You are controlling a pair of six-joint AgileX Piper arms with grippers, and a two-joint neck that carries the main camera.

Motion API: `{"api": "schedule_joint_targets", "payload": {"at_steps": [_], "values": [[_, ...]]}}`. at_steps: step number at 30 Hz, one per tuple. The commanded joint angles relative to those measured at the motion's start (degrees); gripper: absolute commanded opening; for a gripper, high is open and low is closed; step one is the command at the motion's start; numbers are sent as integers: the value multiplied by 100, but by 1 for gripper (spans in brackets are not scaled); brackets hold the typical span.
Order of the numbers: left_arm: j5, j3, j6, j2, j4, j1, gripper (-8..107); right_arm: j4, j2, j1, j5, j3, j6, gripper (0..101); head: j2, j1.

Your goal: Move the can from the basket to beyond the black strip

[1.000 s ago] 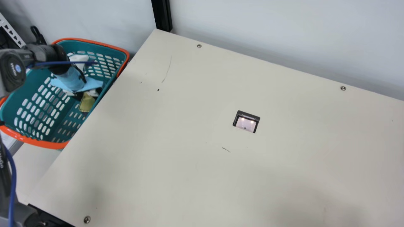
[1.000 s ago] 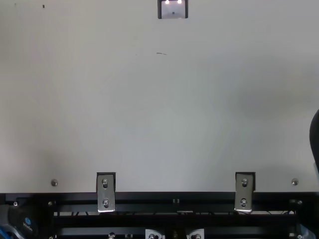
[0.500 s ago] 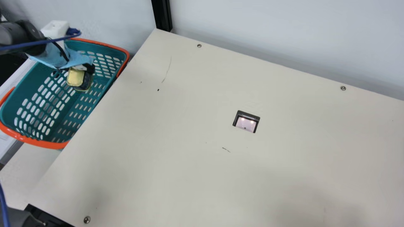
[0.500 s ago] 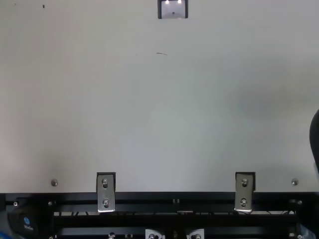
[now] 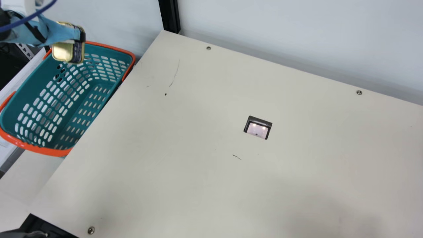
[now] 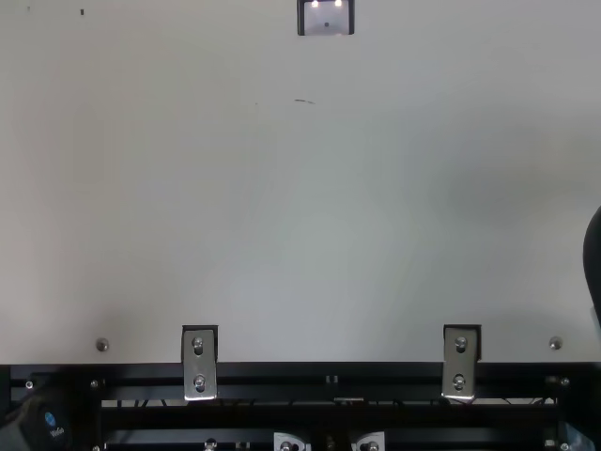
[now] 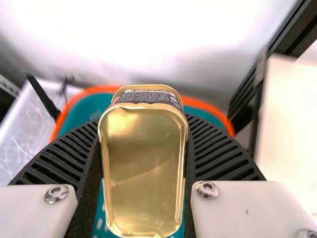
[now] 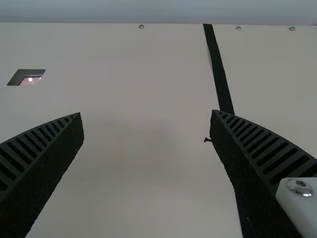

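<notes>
Two ribbed fingers of the left gripper (image 7: 142, 119) pinch the can (image 7: 142, 173) by its sides, holding it aloft over an end of the basket (image 5: 49, 151). The right gripper (image 8: 147, 114) is spread, nothing between its fingers, over the tabletop (image 5: 198, 181) near the black strip (image 8: 218, 69).

The likeliest trouble is the rim: if the left arm swings sideways without enough height, the can's lower edge could clip it and twist in the pinch. Smooth metal and rounded corners might let it slide, should the squeeze be light or the swing abrupt. The blue cable (image 5: 33, 15) looping by the wrist could snag too. The strip probably calls for a long reach or a handover; in a handover, letting go before the other fingers close would drop the can, and poor alignment could knock them together.
</notes>
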Motion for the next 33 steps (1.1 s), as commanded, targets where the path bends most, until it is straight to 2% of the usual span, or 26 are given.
{"api": "schedule_joint_targets", "payload": {"at_steps": [1, 6, 9, 19, 26, 28, 29, 33], "values": [[-25, 83, -116, -562, 2, -51, 10, 0, 0, 0, 0, 0, 0, 101, 71, -182], [109, 237, -549, -1174, 128, -223, 10, 0, 0, 0, 0, 0, 0, 101, 71, -182], [415, 272, -899, -1486, 201, -334, 10, 0, 0, 0, 0, 0, 0, 101, 71, -182], [2039, 313, -1811, -2259, 169, -679, 10, 0, 0, 0, 0, 0, 0, 101, 71, -182], [3364, 407, -2172, -2613, -224, -694, 10, 0, 0, 0, 0, 0, 0, 101, 71, -182], [3482, 478, -2159, -2742, -170, -676, 10, 0, 0, 0, 0, 0, 0, 101, 71, -182], [3139, 447, -2176, -2681, -213, -689, 10, 0, 0, 0, 0, 0, 0, 101, 71, -182], [3455, 476, -2165, -2744, -208, -678, 10, 0, 0, 0, 0, 0, 0, 101, 71, -182]]}}
